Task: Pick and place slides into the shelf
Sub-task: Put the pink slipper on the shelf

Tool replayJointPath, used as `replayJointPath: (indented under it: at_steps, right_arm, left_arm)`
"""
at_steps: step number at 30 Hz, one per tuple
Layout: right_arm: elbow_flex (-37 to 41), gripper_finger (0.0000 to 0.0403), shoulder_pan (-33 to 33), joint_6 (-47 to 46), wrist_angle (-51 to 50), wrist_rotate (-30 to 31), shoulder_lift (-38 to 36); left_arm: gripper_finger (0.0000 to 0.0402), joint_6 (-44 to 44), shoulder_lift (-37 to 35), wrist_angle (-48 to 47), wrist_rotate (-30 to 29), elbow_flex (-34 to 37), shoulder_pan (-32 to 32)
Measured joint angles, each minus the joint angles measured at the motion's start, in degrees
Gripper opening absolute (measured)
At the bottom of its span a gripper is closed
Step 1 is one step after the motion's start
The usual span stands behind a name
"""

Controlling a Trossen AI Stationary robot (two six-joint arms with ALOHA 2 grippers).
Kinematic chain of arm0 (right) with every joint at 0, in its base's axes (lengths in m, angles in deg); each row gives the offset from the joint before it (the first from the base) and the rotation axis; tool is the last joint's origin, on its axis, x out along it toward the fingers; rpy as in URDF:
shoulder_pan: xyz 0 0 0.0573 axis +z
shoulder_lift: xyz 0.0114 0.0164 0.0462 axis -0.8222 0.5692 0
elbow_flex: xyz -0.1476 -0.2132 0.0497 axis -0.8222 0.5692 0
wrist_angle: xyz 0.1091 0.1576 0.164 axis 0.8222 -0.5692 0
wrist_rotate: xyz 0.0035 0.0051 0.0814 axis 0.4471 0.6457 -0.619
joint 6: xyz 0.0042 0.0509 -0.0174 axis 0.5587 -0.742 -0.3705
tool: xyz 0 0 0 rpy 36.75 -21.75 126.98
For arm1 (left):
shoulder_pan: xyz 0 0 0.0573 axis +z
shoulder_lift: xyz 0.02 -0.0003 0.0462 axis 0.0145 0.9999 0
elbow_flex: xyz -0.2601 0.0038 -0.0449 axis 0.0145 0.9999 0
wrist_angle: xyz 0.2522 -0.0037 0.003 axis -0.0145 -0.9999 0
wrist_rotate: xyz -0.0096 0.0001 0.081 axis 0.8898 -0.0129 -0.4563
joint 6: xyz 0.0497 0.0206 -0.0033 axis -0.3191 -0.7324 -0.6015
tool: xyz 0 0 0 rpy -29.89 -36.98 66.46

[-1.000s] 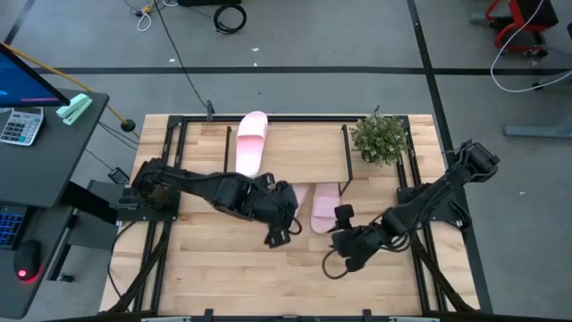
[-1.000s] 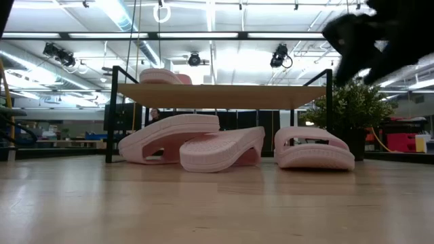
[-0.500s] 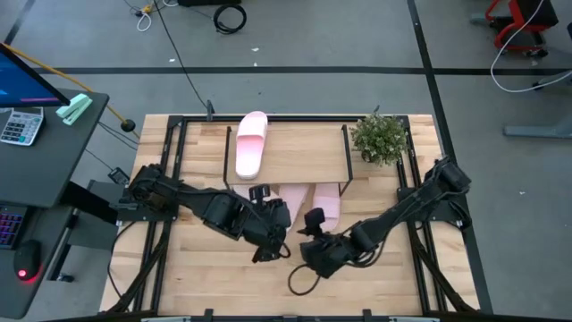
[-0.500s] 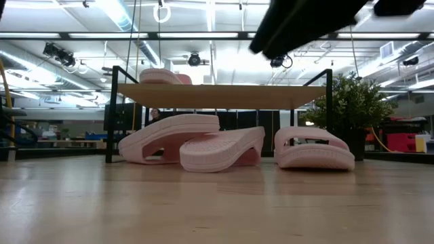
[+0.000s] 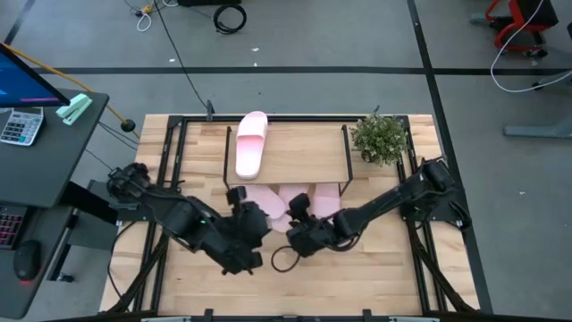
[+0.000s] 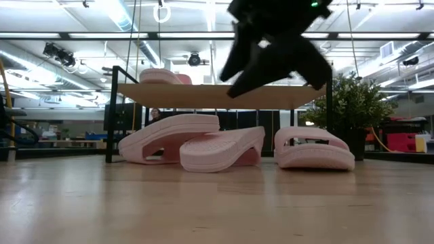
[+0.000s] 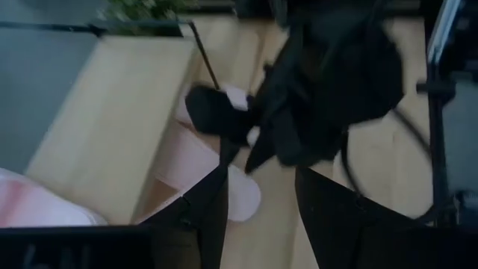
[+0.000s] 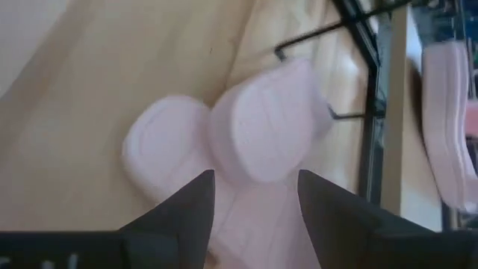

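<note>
Three pale pink slides lie under the shelf (image 5: 295, 152), their near ends sticking out past its near edge. In the low view the left slide (image 6: 169, 135) lies tilted, sole up, and the right slide (image 6: 315, 149) lies sole down. The middle slide (image 6: 220, 150) is tilted and lies partly under the left one. A fourth slide (image 5: 251, 143) lies on the shelf's top board. My right gripper (image 5: 293, 213) (image 8: 256, 198) hovers open above the near ends of the left and middle slides (image 8: 261, 131). My left gripper (image 5: 261, 228) (image 7: 261, 202) is open, just near-left of them, pointing at the right gripper.
A small potted plant (image 5: 380, 136) stands at the shelf's right end. The shelf's thin black legs (image 6: 108, 115) frame the slides. Bare wooden table (image 5: 375, 268) stretches toward the near edge. A black cable loop (image 5: 284, 259) hangs by the right arm.
My right gripper has swung toward the table's left and then toward the far edge, ending over the slides' near ends. My left gripper has drawn back from the slides toward the near-left. The slides have not moved.
</note>
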Motion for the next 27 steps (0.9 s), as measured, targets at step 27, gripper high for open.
replayJointPath:
  at_steps: [27]
  right_arm:
    - [0.24,0.0294,-4.11,20.46,12.23,-3.53,7.34]
  left_arm:
    - [0.0149,4.82,-3.95,1.64,-5.06,-0.04,-2.6]
